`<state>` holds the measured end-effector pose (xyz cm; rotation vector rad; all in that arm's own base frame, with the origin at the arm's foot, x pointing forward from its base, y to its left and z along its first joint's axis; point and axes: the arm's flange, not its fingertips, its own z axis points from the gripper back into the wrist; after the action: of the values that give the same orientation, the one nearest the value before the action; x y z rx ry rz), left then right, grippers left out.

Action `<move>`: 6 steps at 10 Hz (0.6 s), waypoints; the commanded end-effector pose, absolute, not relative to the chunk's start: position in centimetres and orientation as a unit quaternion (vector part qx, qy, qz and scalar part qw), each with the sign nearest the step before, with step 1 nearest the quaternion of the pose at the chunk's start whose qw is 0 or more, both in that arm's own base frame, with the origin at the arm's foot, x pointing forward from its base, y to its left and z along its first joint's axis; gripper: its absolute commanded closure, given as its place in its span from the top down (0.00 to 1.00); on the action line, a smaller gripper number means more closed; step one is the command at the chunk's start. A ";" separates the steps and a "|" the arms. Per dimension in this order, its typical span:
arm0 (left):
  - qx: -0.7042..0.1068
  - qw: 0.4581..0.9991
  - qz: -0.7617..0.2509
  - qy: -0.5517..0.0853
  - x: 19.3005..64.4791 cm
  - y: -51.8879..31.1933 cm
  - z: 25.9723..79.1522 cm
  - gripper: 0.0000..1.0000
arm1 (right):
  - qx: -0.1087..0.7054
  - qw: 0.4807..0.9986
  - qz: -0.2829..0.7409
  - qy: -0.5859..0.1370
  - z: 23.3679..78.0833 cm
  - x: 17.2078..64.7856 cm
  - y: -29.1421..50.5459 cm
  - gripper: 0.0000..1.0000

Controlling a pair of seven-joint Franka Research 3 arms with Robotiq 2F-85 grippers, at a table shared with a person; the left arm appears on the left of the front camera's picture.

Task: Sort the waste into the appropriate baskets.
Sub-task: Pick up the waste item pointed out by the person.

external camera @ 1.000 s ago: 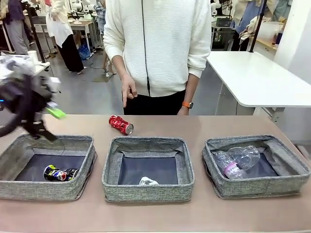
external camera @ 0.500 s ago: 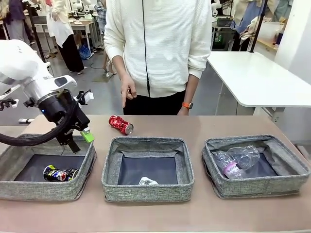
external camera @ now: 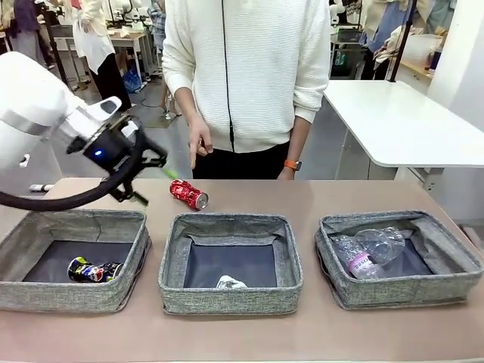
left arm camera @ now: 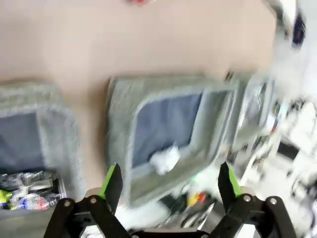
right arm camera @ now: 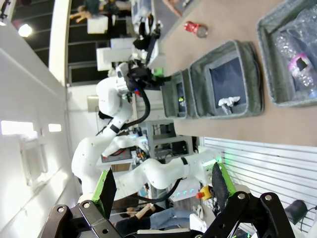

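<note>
While half a second back over the left basket point(external camera: 45, 227), left hand point(external camera: 155, 181) now nearer red can point(external camera: 187, 194), wide open, empty

Three bins point(external camera: 230, 261): grey woven cloth, rough, matt; dark flat bottoms. Red can point(external camera: 187, 193): glossy metal, dented. Bottles point(external camera: 369, 250) in right bin: clear crinkled plastic. Paper wad point(external camera: 230, 283): whitish, crumpled. Table point(external camera: 318, 198): smooth matt tan.

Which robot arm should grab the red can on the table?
Probably the left. Its open tool hovers right beside the red can, behind the baskets. The right tool, also open, sits far back from the table.
</note>
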<state>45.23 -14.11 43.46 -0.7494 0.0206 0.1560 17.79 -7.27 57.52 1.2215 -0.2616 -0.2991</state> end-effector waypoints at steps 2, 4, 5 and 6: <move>-0.250 0.933 0.253 -0.054 47.7 -21.4 43.2 1.00 | 0.574 0.798 -0.127 -0.128 58.0 18.0 -7.2 1.00; -0.130 0.940 0.294 -0.117 51.5 -23.8 41.8 1.00 | 0.574 0.798 -0.127 -0.128 58.0 18.0 -7.2 1.00; -0.141 0.946 0.261 -0.133 52.3 -23.8 41.5 1.00 | 0.574 0.798 -0.127 -0.128 58.0 18.0 -7.2 1.00; -0.246 0.926 0.252 -0.136 48.0 -22.7 41.4 1.00 | 0.574 0.798 -0.127 -0.128 58.0 18.0 -7.2 1.00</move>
<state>49.76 -21.88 38.83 -0.4106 -0.2929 0.5336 17.80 -7.27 57.55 1.2194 -0.2619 -0.2995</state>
